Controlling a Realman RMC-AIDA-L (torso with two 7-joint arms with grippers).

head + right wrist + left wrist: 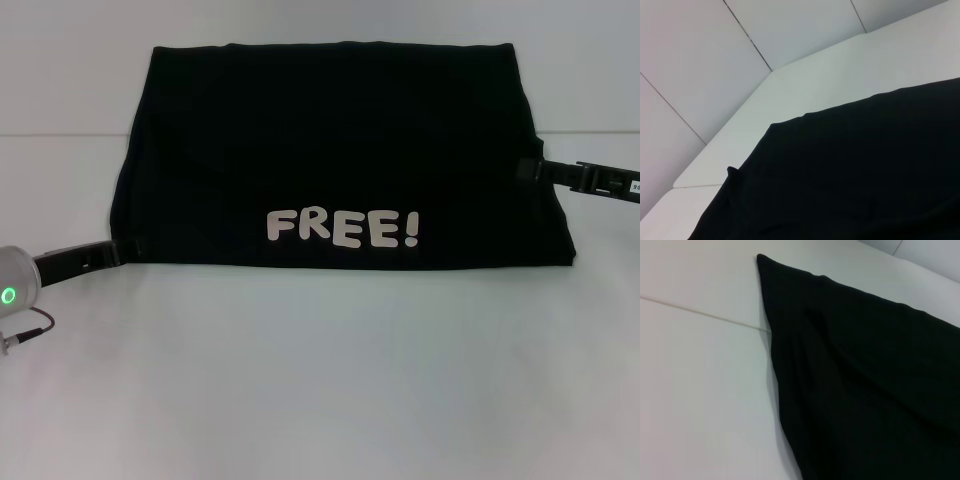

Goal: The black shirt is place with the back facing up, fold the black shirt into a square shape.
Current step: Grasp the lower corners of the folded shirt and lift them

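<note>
Black, soft cotton-like fabric fills the middle of the white table (pixel 320 380): the black shirt (pixel 340 150), a large limp short-sleeved tee, lies folded into a broad band with its pale cream "FREE!" lettering (pixel 343 228) showing along the edge nearest the robot. The left gripper (pixel 118 252) reaches in at the shirt's near left corner, and the right gripper (pixel 528 168) meets the shirt's right edge about halfway up. Both tips sit at the cloth's margin, but whether either claw is apart, together or pinching fabric I cannot tell.

By my judgement the shirt will handle as light, floppy and prone to dragging or bunching, with no stiffness to hold a crease. The doubled side edges or corners look like the best places to take hold, gripping all layers at once so that the fold carries over evenly.

Only the head view shows the lettering and the shirt's whole outline. The left wrist view instead shows a pointed corner (pixel 761 260) and soft ridges in the cloth, and the right wrist view shows a small tab of fabric (pixel 732 172) sticking out from the shirt's edge.
</note>
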